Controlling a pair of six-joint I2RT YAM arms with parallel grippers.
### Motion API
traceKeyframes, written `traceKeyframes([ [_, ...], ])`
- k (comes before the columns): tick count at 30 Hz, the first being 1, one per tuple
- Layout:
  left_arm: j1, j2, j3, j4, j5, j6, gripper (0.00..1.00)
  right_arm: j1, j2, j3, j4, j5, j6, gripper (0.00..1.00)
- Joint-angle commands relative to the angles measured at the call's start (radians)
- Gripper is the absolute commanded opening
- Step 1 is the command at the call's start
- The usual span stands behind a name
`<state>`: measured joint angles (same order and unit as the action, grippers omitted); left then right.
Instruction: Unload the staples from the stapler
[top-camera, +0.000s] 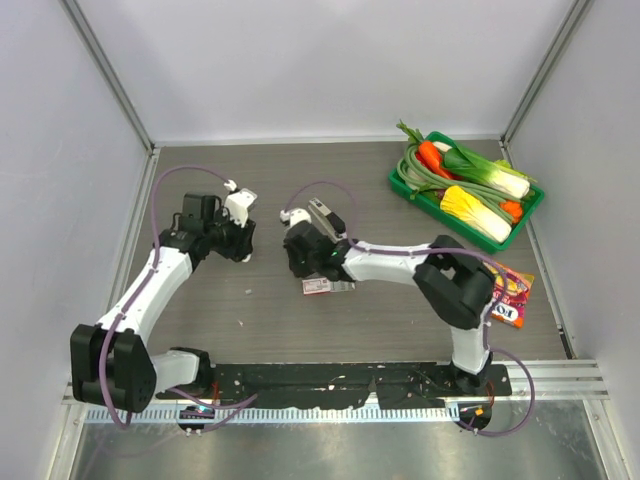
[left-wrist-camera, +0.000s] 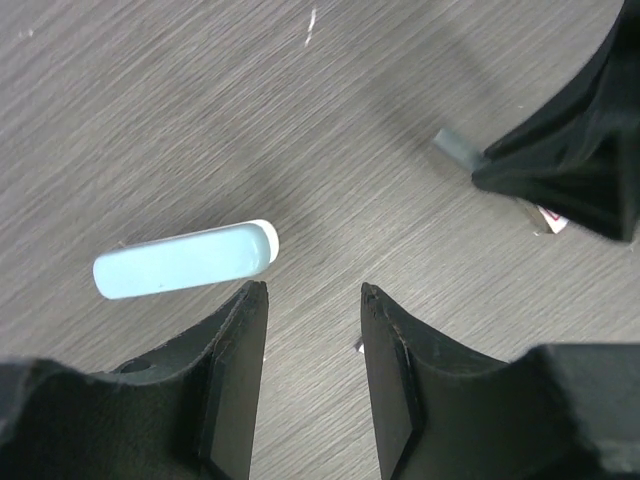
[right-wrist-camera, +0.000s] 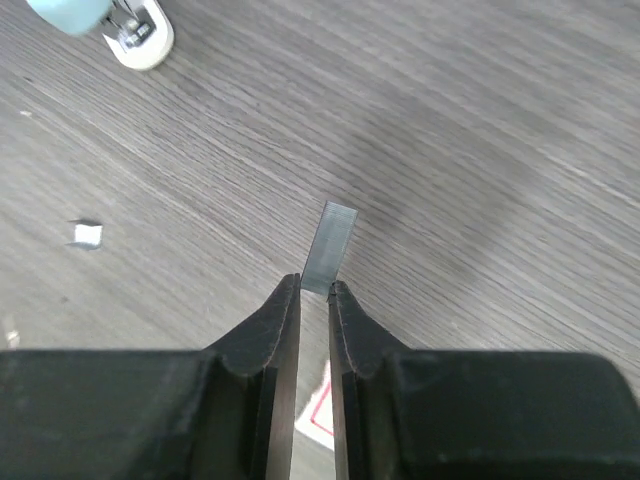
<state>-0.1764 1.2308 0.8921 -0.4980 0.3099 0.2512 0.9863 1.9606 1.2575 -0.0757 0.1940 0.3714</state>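
Right gripper (right-wrist-camera: 314, 285) pinches the staple strip (right-wrist-camera: 332, 245), left gripper (left-wrist-camera: 313, 295) spread beside the stapler (left-wrist-camera: 185, 262); next, probably, passing the strip to the left gripper.

A desk (top-camera: 260, 335) with a grey-brown wood-grain top fills the enclosure. Plain white panels close it in: a back wall (top-camera: 330, 60), a left wall (top-camera: 50, 150) and a right wall (top-camera: 605, 150). Slanting aluminium posts (top-camera: 110, 75) mark the two back corners. A brushed metal sheet (top-camera: 330, 455) runs along the near edge. The light is soft and even, leaving only faint shadows.
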Motion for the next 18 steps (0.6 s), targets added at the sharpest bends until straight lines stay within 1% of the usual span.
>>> traceKeyframes([
  [1, 0.002, -0.054, -0.010, 0.091, 0.133, 0.066, 0.46, -0.086, -0.202, -0.085, 0.098, -0.250, 0.066, 0.06],
  [4, 0.000, -0.040, -0.008, 0.119, 0.204, 0.097, 0.48, -0.141, -0.276, -0.124, 0.123, -0.359, 0.099, 0.06],
  [5, -0.001, -0.034, -0.005, 0.122, 0.215, 0.109, 0.50, -0.156, -0.293, -0.132, 0.132, -0.440, 0.133, 0.06],
  [7, -0.021, -0.019, 0.010, 0.101, 0.212, 0.172, 0.52, -0.207, -0.328, -0.147, 0.155, -0.513, 0.168, 0.06],
  [8, -0.029, -0.013, 0.040, 0.081, 0.202, 0.198, 0.53, -0.225, -0.336, -0.145, 0.157, -0.580, 0.196, 0.06],
  [9, -0.037, -0.005, 0.062, 0.055, 0.193, 0.259, 0.54, -0.242, -0.342, -0.144, 0.159, -0.620, 0.211, 0.06],
  [11, -0.037, 0.006, 0.121, -0.022, 0.187, 0.325, 0.54, -0.276, -0.351, -0.133, 0.166, -0.681, 0.234, 0.06],
  [12, -0.037, -0.002, 0.136, -0.042, 0.192, 0.371, 0.54, -0.282, -0.350, -0.127, 0.168, -0.747, 0.256, 0.06],
  [13, -0.037, -0.032, 0.145, -0.062, 0.198, 0.460, 0.56, -0.288, -0.347, -0.107, 0.165, -0.774, 0.262, 0.06],
  [16, -0.037, -0.103, 0.125, -0.016, 0.233, 0.613, 0.61, -0.302, -0.327, -0.087, 0.171, -0.855, 0.306, 0.06],
  [18, -0.038, -0.137, 0.126, -0.008, 0.253, 0.643, 0.62, -0.310, -0.319, -0.092, 0.204, -0.912, 0.336, 0.06],
])
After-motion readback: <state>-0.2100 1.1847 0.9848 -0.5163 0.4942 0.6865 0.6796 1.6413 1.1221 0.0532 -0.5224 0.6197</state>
